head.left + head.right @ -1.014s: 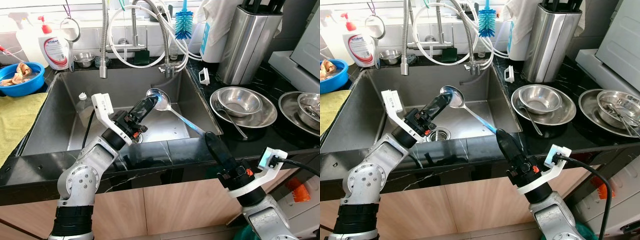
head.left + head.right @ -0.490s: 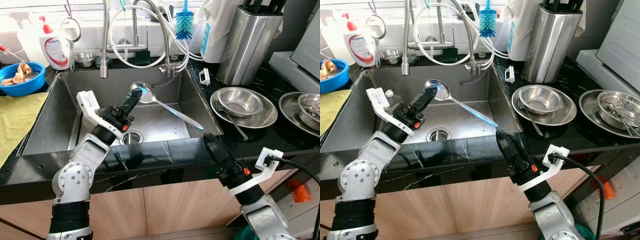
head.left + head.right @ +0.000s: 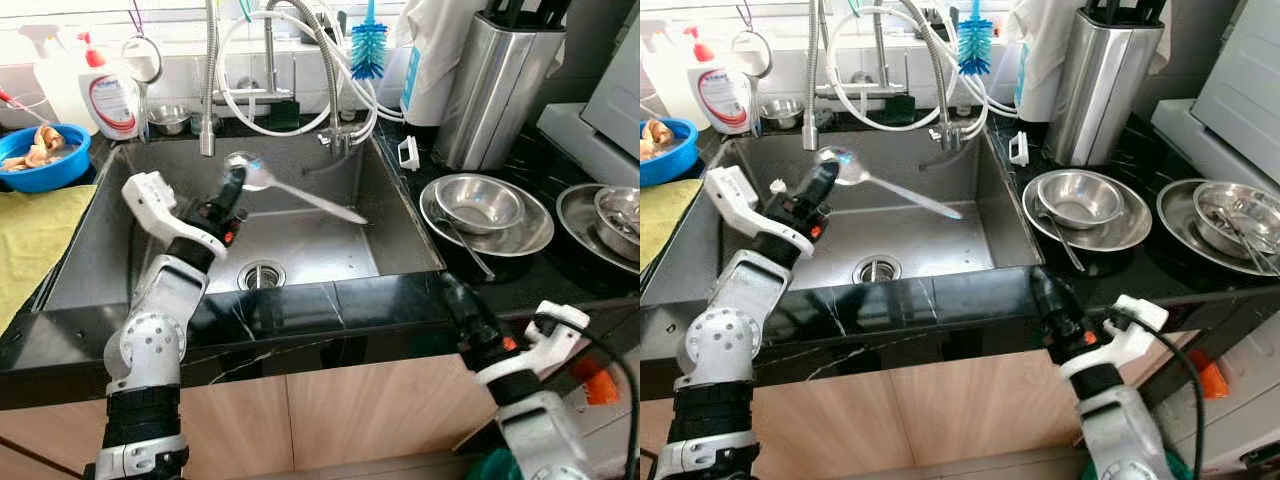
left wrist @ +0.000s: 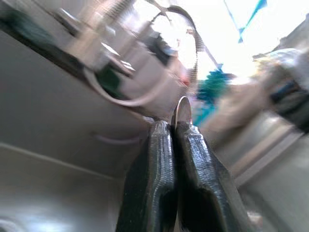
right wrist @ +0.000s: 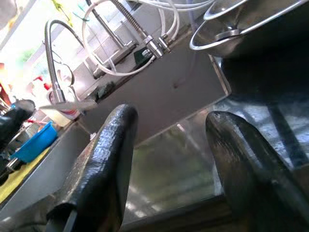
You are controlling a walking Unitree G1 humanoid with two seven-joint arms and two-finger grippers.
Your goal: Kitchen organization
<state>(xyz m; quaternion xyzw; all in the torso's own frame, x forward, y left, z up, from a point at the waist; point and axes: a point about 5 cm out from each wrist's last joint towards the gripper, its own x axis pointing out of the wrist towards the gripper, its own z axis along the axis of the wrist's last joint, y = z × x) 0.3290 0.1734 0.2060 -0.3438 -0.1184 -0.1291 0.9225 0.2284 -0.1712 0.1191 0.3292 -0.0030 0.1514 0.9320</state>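
Black stone desk [image 3: 560,275] wrapping a steel sink [image 3: 390,225], drain [image 3: 259,275] at its floor. To the right on the desk: knife block [image 3: 492,85], then a plate with a steel bowl [image 3: 484,203], further dishes at the far edge. Behind the sink: coiled faucet hoses [image 3: 300,70], blue bottle brush [image 3: 368,48], soap bottle [image 3: 110,95]; far left, a blue bowl [image 3: 42,158] beside a yellow cloth [image 3: 30,235].

Left arm raised over the sink's left half, left pincer [image 3: 232,190] pressed together on the rim of a ladle [image 3: 300,195]; seen from the wrist, both black fingers [image 4: 157,164] clamped with the bowl's thin edge poking out between the tips. Ladle held in the air above the basin, touching nothing else. Long axis running from the scoop at the pincer out toward the right and slightly down, free handle tip pointing at the sink's right wall and the dishes beyond.

Right pincer [image 3: 1045,290] low at the desk's front edge, fingers spread apart, holding nothing. Handle end well apart from it, yet aimed its way, so probably a carry leftward or a handover; the left arm clearly nearer, already gripping.
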